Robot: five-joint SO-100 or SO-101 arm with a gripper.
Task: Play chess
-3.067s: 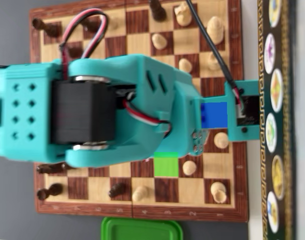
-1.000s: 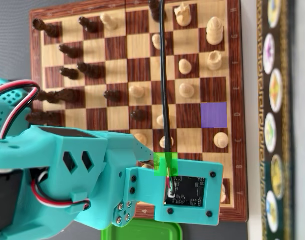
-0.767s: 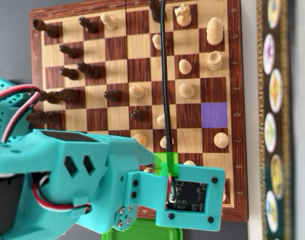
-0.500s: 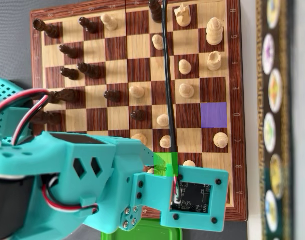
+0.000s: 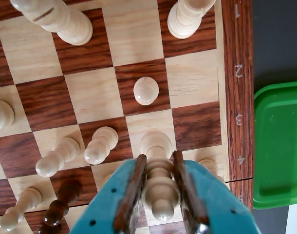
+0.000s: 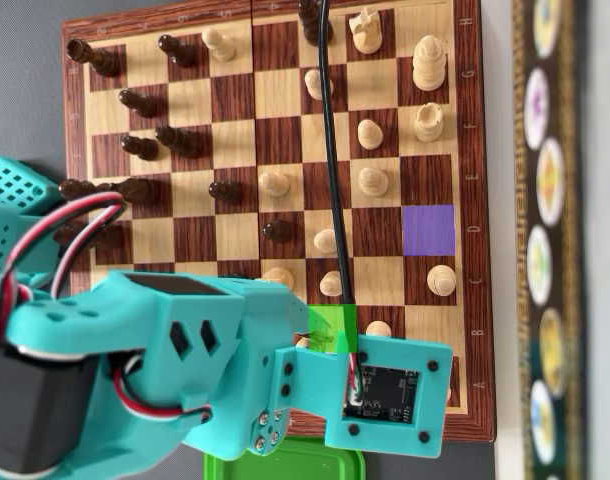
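In the wrist view my gripper [image 5: 159,157] comes in from the bottom edge. Its teal fingers with brown pads [image 5: 134,187] are shut on a light wooden chess piece [image 5: 158,183], with a pad against each side. The piece's base [image 5: 156,142] is over a light square near the board's numbered edge. The wooden chessboard [image 6: 275,45] carries dark pieces [image 6: 140,145] on the left and light pieces [image 6: 370,180] on the right of the overhead view. There the wrist camera module [image 6: 387,392] hides the jaws and the held piece. A green tinted square [image 6: 333,322] and a purple tinted square [image 6: 428,229] show on the board.
A light pawn [image 5: 146,90] stands one row ahead of the jaws, and more light pawns [image 5: 101,145] and a dark piece [image 5: 63,202] stand to their left. A green tray [image 5: 280,141] lies beside the board's edge [image 5: 237,78]. A patterned box [image 6: 550,240] runs along the right.
In the overhead view the arm has swung from the board's middle to its lower edge. Over the last second the wrist camera module crept a little further down and right.
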